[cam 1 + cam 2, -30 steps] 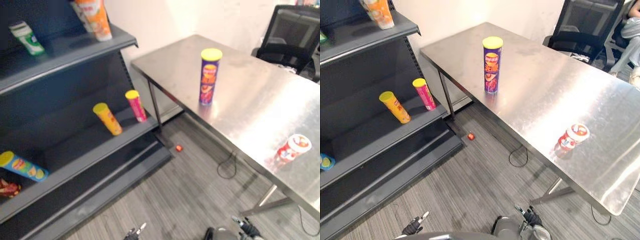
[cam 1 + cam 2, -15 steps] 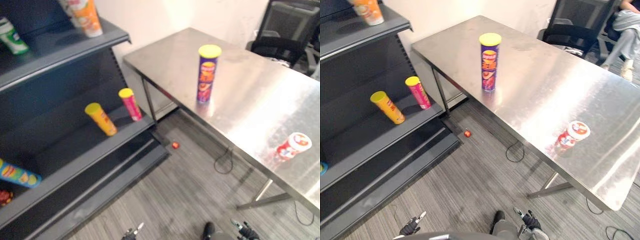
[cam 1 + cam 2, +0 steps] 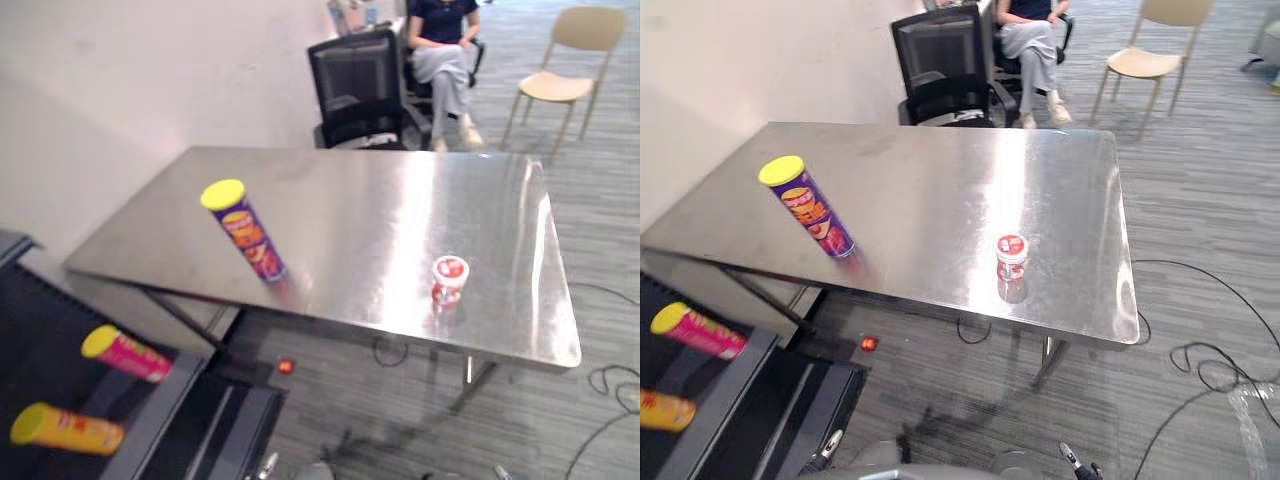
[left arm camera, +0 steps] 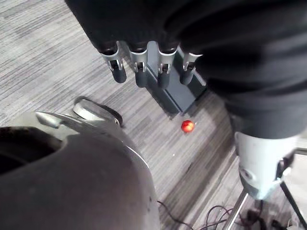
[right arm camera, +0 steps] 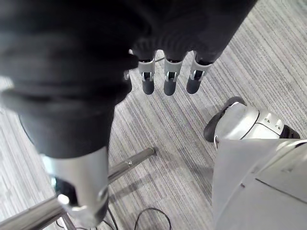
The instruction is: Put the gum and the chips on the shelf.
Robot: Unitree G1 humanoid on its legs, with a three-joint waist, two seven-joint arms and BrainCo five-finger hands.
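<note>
1. Chips can (image 3: 245, 231) stands on the tabletop (image 3: 380, 210), left of centre in the frame: purple body, yellow lid, its base close to the near edge.
2. The gum tub (image 3: 449, 279), small, red and white, sits right of centre, also near the front edge and well apart from the can.
3. The shelf (image 3: 165, 412) shows in the lower left corner, with a pink can (image 3: 125, 354) and a yellow can (image 3: 65, 430) on it.
4. The left hand (image 4: 144, 72) hangs over the floor with loose, straight fingers and nothing in it. The right hand (image 5: 165, 79) is the same, slack and empty.
5. The can looks like a light, stiff tube. It is tall and narrow, so a nudge up high could topple it. Best to wrap it round the middle of the body, never by the lid.
6. The gum tub looks hard, smooth and light. It is likely to skid on that polished steel, so pinch its sides between thumb and fingers, below the lid.
</note>
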